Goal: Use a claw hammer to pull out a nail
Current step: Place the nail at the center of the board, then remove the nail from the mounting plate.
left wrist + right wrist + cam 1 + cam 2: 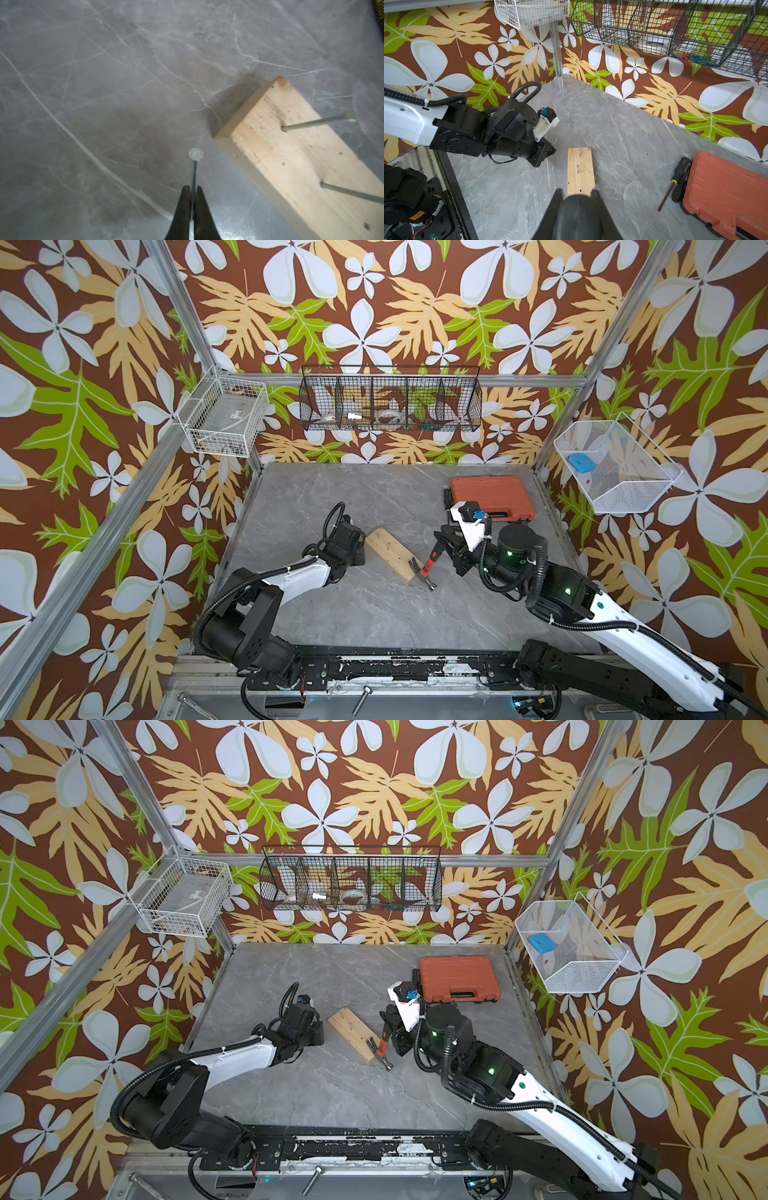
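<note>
Holding stage, by my reckoning: one nail (195,172) is out of the wood, pinched tight in the left gripper (192,188) just beside the wooden block (388,549) at mid-desk (374,614). The right gripper (576,191) is clamped on the claw hammer (425,569). It has a silver head at the block's end nearest the front edge, a red-orange shaft and a black rubber tail. Next, probably: put the nail down carefully. Two more nails (315,122) stand in the block.

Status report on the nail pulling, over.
Left gripper: jaws shut on loose silver nail. Right gripper: jaws shut on black tail of red-shafted steel claw hammer. Two nails stand in pale wooden block.
</note>
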You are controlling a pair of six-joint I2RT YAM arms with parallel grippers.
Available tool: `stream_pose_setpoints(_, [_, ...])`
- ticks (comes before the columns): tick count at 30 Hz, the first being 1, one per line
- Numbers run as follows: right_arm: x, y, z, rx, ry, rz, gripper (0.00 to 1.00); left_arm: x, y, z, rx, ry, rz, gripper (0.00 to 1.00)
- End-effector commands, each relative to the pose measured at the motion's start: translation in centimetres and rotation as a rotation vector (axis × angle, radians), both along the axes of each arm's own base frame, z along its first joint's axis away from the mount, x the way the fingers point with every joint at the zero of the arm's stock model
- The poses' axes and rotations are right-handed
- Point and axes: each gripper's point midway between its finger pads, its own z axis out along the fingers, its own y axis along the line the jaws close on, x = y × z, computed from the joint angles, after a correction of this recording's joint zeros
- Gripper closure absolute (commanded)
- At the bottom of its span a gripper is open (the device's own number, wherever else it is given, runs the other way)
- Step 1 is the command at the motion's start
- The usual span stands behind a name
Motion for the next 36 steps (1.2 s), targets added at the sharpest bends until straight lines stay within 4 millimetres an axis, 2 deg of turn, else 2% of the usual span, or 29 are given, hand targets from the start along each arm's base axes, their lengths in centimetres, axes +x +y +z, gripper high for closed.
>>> stream_pose_setpoints(1, [0.5,1.1,2.5,0.067,-0.049,0.017,1.0,-0.1,0.1,-1.1,-0.005,0.038,0.027,0.93])
stream_pose_setpoints(7, [1.4,2.2,2.1,0.039,-0.027,0.016,1.0,-0.2,0.1,-2.8,0.003,0.082,0.034,0.93])
stream_pose_setpoints(14, [2.2,3.0,1.0,0.007,-0.002,0.015,1.0,-0.4,0.1,-3.2,-0.01,0.085,0.041,0.86])
stream_pose_setpoints(17, [2.7,3.3,0.7,-0.013,0.004,0.008,1.0,-0.1,-0.2,-2.2,-0.023,0.064,0.036,0.72])
stream_pose_setpoints(20, [3.1,3.8,0.7,-0.03,0.006,0.009,1.0,0.4,-0.5,-0.2,-0.048,0.018,0.024,0.62])
stream_pose_setpoints(25, [4.0,4.7,0.6,-0.063,0.012,0.01,1.0,1.2,-1.5,4.8,-0.125,-0.115,-0.012,0.57])
stream_pose_setpoints(28, [4.6,5.3,0.2,-0.081,0.02,0.011,1.0,1.4,-2.0,6.7,-0.157,-0.167,-0.045,0.55])
stream_pose_setpoints(31, [5.2,5.8,-0.3,-0.096,0.035,0.013,1.0,1.7,-2.5,7.2,-0.157,-0.188,-0.077,0.53])
stream_pose_setpoints(36, [6.3,6.1,-1.1,-0.087,0.07,0.017,1.0,2.2,-3.5,6.0,-0.149,-0.162,-0.125,0.52])
